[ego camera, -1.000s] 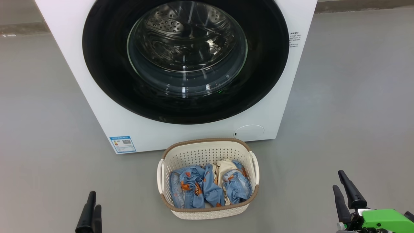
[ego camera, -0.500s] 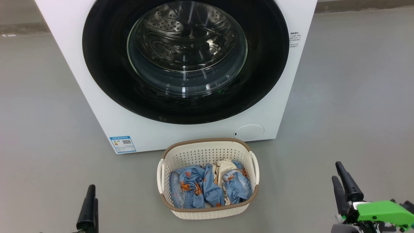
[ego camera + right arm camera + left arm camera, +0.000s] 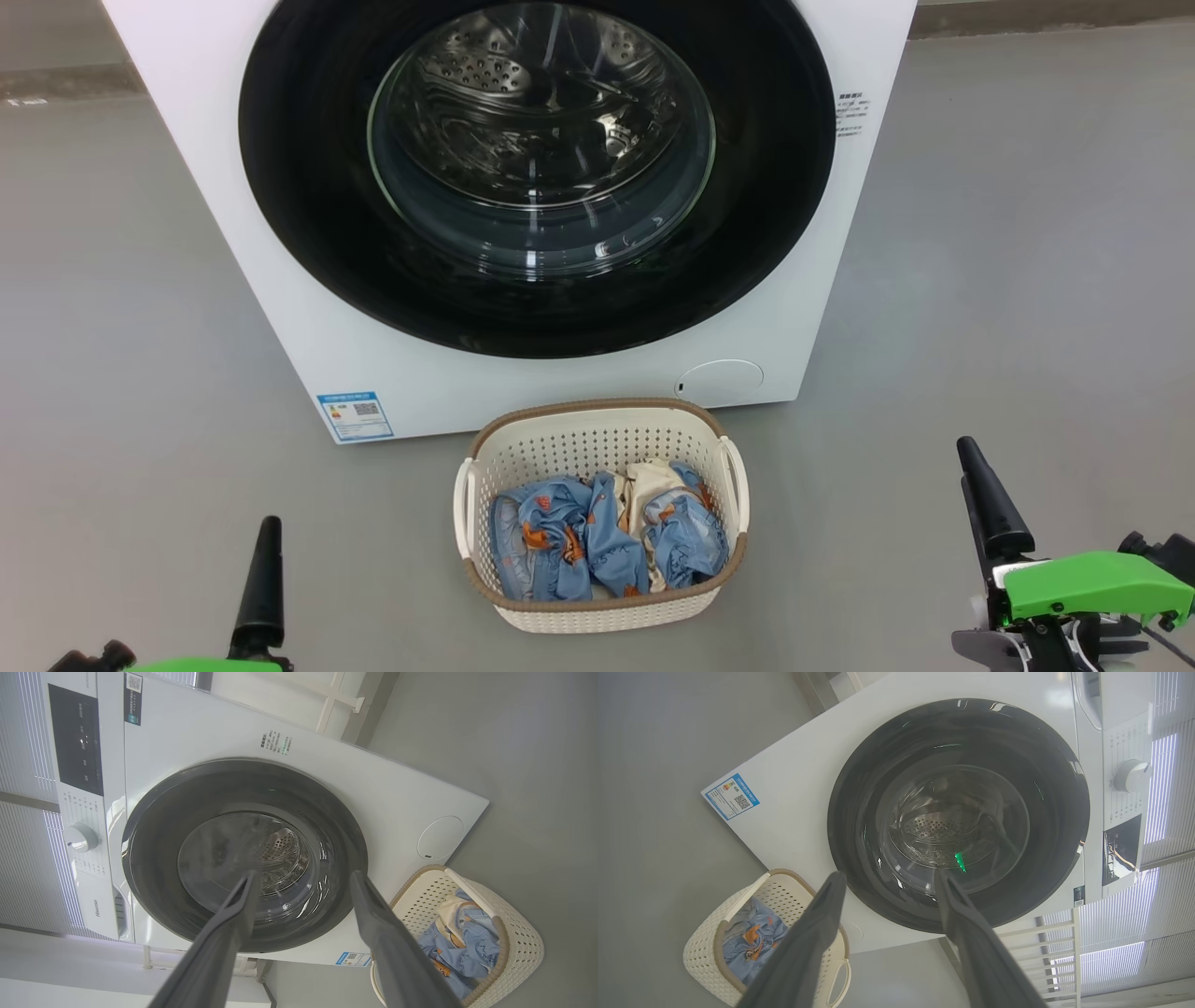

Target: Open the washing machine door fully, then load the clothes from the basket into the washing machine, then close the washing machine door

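Observation:
The white washing machine (image 3: 308,359) stands ahead, and its door (image 3: 308,187), a wide black rim around a glass bowl, lies flat against the front. Through the glass I see the steel drum. On the floor just before it sits the cream basket (image 3: 597,408), holding blue clothes (image 3: 569,541) with orange print and some cream fabric. My left gripper (image 3: 270,525) is low at the left and my right gripper (image 3: 965,446) low at the right, both short of the basket. In the left wrist view the left gripper (image 3: 889,873) is open and empty; the right gripper (image 3: 304,875) likewise.
Grey floor spreads on both sides of the machine and basket. A blue label sticker (image 3: 354,416) and a round cap (image 3: 719,383) mark the lower front. A control knob (image 3: 1129,775) sits on the top panel. A white slatted rack (image 3: 1111,942) stands beside the machine.
Both grippers have risen in the head view and turned edge-on, so each shows one finger. Green wrist housings have come further into view. Machine, door and basket are unmoved.

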{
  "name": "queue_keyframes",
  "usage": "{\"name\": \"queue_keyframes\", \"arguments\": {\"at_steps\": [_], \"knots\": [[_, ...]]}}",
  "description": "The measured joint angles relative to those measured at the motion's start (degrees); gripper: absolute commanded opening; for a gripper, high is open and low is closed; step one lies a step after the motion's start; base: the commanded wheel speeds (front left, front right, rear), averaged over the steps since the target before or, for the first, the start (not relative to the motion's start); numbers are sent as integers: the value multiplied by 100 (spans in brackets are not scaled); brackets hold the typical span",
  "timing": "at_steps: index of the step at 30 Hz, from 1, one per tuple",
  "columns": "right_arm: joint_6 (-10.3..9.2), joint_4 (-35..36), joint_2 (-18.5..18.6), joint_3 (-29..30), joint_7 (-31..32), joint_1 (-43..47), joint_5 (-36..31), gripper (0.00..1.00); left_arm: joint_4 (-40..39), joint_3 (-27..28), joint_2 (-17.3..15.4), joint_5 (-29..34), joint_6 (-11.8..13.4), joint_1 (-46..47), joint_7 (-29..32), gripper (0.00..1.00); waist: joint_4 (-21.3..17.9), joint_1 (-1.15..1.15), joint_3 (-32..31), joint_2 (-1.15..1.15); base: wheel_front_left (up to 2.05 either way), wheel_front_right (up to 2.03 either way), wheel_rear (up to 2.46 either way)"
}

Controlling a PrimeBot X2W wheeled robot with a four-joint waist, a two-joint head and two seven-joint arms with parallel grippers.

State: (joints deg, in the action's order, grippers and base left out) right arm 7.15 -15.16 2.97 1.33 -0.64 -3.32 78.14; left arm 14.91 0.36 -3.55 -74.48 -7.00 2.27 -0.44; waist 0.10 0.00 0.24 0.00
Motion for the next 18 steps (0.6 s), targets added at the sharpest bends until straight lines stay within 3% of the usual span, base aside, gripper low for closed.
{"name": "queue_keyframes", "arguments": {"at_steps": [18], "knots": [[0,-79,85,-142,-274,-121,-2268,100,88,-54,-85,1512,-2,73,-291,100,20,0,-6,0,0,0,0]]}}
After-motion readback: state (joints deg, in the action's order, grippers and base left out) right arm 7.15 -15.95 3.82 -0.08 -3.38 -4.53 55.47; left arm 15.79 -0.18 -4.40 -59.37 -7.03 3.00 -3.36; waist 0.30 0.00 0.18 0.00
